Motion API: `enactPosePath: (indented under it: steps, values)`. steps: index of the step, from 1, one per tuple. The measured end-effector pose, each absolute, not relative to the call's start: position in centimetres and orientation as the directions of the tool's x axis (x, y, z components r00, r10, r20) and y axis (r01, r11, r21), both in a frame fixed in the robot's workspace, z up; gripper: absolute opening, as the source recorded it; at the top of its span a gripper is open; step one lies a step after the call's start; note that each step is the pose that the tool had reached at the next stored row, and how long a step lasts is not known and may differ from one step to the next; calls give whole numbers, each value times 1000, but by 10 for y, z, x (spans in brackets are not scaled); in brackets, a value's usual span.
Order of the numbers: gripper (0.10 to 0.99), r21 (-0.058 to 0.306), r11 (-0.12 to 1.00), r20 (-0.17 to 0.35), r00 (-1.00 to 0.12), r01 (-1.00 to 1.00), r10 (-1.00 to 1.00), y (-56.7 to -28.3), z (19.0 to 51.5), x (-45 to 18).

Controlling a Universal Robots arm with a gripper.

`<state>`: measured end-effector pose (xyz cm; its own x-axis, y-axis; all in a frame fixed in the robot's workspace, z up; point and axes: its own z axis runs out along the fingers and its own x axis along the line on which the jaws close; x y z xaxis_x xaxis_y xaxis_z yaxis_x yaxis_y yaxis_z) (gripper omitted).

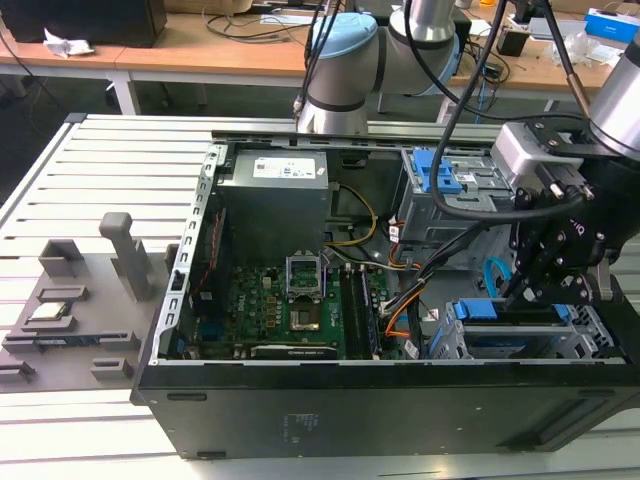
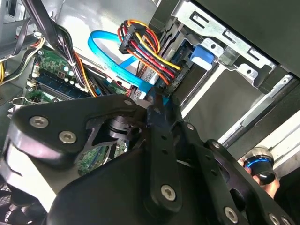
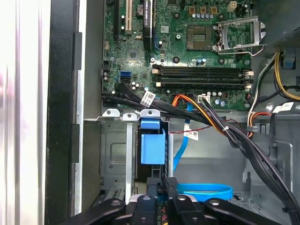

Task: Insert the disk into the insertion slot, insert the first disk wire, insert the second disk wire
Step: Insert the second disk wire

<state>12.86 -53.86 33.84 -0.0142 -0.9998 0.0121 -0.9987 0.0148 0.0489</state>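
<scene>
A slatted grey bench (image 1: 100, 170) carries an open black computer case (image 1: 380, 400), with wooden desks behind it. In the exterior view, the arm's black hand (image 1: 535, 290) hangs over the case's corner on the exterior view's right, just above the insertion slot (image 1: 590, 335) — the disk (image 1: 505, 312) already sits inside it, its blue frame showing at the top. A light-blue loop of the second disk wire (image 1: 492, 275) stands just beside the hand.

In the second wrist view, the second disk wire (image 2: 110, 58) curls beside a red, yellow and orange cable bundle (image 2: 150, 47), and the hand's black linkage (image 2: 159, 154) reaches toward the wire's lower end; whether the hand is apart or together cannot be told.

In the first wrist view, the hand (image 3: 159, 199) sits just beside the disk's blue tab (image 3: 153, 145), with the second disk wire (image 3: 206, 191) looping near it and the green motherboard (image 3: 183, 51) beyond.
</scene>
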Motion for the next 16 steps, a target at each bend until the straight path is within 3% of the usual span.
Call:
enactPosePath:
  steps: [1,6,8,16]
  values:
    - [239,49,15,12,-14,-999,-1000,-539,340,129]
    - [239,49,15,12,-14,-999,-1000,-536,370,129]
    - [106,49,15,12,-14,-999,-1000,-533,386,129]
    - [106,49,15,11,-14,-999,-1000,-533,398,129]
